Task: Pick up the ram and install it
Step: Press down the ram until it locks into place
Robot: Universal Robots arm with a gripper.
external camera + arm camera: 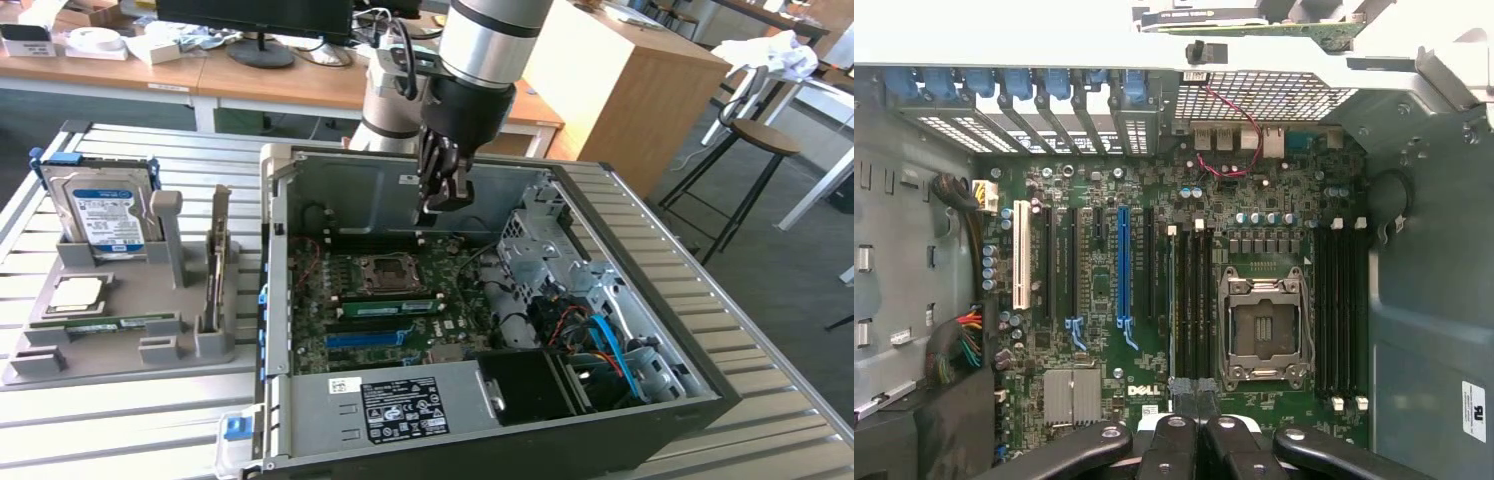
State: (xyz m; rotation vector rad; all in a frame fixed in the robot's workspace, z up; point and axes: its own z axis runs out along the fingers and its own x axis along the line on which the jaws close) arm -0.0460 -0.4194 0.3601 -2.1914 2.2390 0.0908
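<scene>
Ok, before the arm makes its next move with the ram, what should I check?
1. Gripper shut: ok.
2. Ram actually held between the fingers: no.
3. Computer case open, side panel off: ok.
4. Gripper inside the case, above the motherboard: ok.
5. Memory slots beside the processor socket lined up ahead of the fingertips in the wrist view: ok.
6. Target slot free: cannot tell.
</scene>
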